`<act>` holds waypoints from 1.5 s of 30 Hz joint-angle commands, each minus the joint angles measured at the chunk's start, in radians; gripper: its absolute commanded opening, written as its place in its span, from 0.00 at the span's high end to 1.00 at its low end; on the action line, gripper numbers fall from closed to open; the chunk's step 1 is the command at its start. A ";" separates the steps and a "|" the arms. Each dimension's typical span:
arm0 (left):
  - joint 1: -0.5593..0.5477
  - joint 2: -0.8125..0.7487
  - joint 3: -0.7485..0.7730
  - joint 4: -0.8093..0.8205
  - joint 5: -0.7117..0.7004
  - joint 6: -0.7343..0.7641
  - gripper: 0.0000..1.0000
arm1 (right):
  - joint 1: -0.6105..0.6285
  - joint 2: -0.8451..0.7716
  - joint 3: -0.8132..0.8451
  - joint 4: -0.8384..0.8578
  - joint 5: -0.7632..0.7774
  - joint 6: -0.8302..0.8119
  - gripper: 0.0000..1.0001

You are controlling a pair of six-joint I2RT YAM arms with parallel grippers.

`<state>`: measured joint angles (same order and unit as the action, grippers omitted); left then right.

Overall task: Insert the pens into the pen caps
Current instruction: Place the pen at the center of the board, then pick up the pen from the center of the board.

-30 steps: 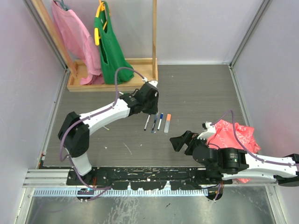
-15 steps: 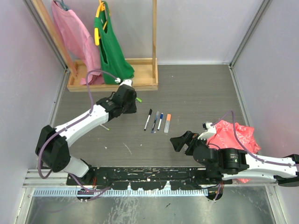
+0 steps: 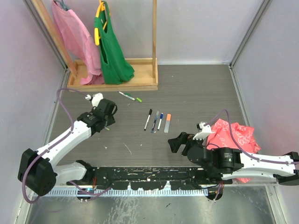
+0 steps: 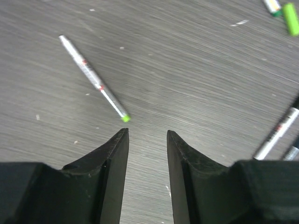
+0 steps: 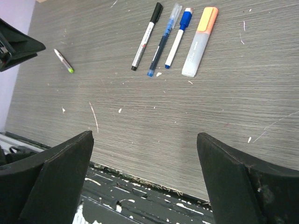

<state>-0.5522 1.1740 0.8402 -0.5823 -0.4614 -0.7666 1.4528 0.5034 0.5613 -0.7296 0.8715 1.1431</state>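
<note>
My left tool [image 4: 147, 134] hovers narrowly parted and empty, just short of a light-green-tipped pen [image 4: 93, 79] lying left of the row of four pens [image 3: 160, 121]. My right tool [image 5: 145, 137] gapes wide and empty, nearer me than that row. A light-green cap [image 4: 290, 18] is cut off at the corner of the left wrist view.

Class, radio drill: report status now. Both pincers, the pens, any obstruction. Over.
Left pincer open, empty; light-green-tipped pen just ahead. Right pincer wide open, empty. A row of four pens lies mid-table; nothing blocking.
</note>
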 commanded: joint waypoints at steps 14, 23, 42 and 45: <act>0.261 0.076 -0.068 0.076 0.001 -0.011 0.58 | 0.003 0.052 0.054 0.048 -0.011 -0.067 0.03; 0.316 0.204 -0.064 0.152 0.058 0.002 0.58 | 0.003 0.064 0.054 0.048 -0.020 -0.068 0.03; 0.362 0.338 -0.067 0.225 0.108 0.008 0.67 | 0.003 0.048 0.043 0.048 -0.017 -0.075 0.03; 0.363 0.356 -0.073 0.237 0.115 0.009 0.72 | 0.001 0.050 0.044 0.047 -0.017 -0.075 0.03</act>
<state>-0.1989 1.5082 0.7723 -0.3977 -0.3622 -0.7658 1.4528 0.5606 0.5705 -0.7116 0.8356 1.0748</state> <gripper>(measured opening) 0.304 0.971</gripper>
